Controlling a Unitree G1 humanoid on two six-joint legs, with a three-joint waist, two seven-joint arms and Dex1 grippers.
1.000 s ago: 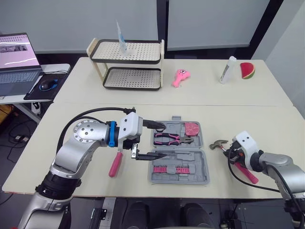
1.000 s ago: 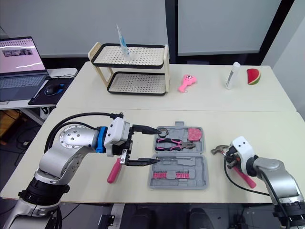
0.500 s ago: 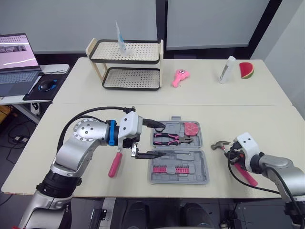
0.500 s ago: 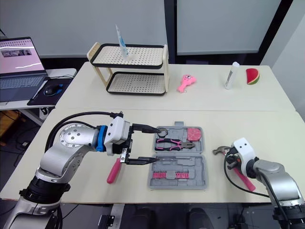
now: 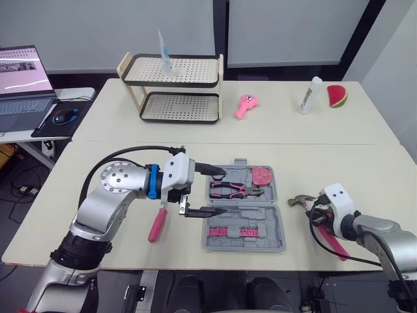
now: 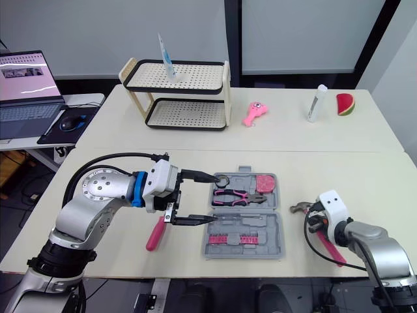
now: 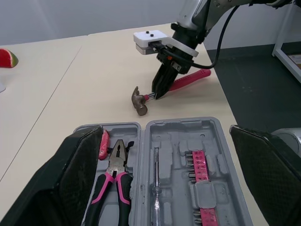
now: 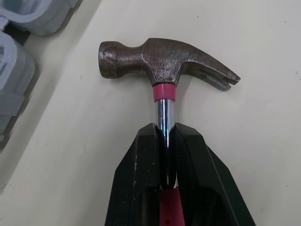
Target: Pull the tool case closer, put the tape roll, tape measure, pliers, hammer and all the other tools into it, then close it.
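The grey tool case (image 5: 284, 225) lies open at the near middle of the table. In it are pink-handled pliers (image 5: 229, 190), a pink tape measure (image 5: 262, 175), a dark ring-shaped roll (image 5: 219, 175) and a row of pink bits (image 5: 231, 231). My left gripper (image 5: 218, 192) hangs open over the case's left side, holding nothing. A pink-handled screwdriver (image 5: 156, 225) lies on the table left of the case. Right of the case, my right gripper (image 8: 165, 131) is shut on the steel shaft of the hammer (image 8: 164, 59), just below its head. The hammer's pink handle (image 5: 336, 246) points toward the near edge.
A two-tier rack (image 5: 172, 88) stands on the far table, with a pink toy (image 5: 247, 105), a white bottle (image 5: 311, 95) and a watermelon slice (image 5: 337, 96) to its right. A laptop (image 5: 23, 85) and a mouse (image 5: 65, 116) sit at the far left.
My right gripper and the hammer have shifted slightly toward the near edge, and the handle has swung a little. The left arm has stayed still.
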